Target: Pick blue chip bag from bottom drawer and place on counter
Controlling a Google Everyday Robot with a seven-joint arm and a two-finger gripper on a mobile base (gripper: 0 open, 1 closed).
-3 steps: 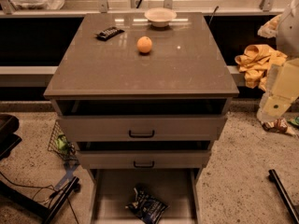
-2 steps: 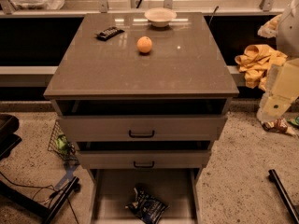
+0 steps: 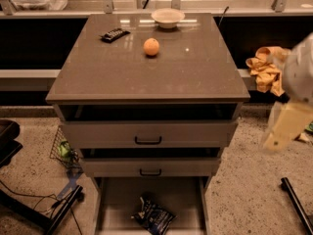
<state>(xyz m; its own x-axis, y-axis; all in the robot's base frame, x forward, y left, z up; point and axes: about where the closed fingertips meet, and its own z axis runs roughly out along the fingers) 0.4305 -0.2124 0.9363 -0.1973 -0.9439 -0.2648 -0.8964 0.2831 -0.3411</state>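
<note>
Rightward, tool [image 3: 282,130] aloft, blue chip bag [image 3: 153,217] in bottom drawer [image 3: 121,199]

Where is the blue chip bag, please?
Low centre of the camera view, the blue chip bag lies in the open bottom drawer; the gripper hangs at far right.

white bowl [image 3: 167,17] far centre | orange [image 3: 151,46] just nearer | black wrapped bar [image 3: 115,34] far left | yellow cloth [image 3: 265,71] right | wire basket [image 3: 59,148] left on floor [image 3: 249,195] | gripper [image 3: 274,140] right, raised
</note>
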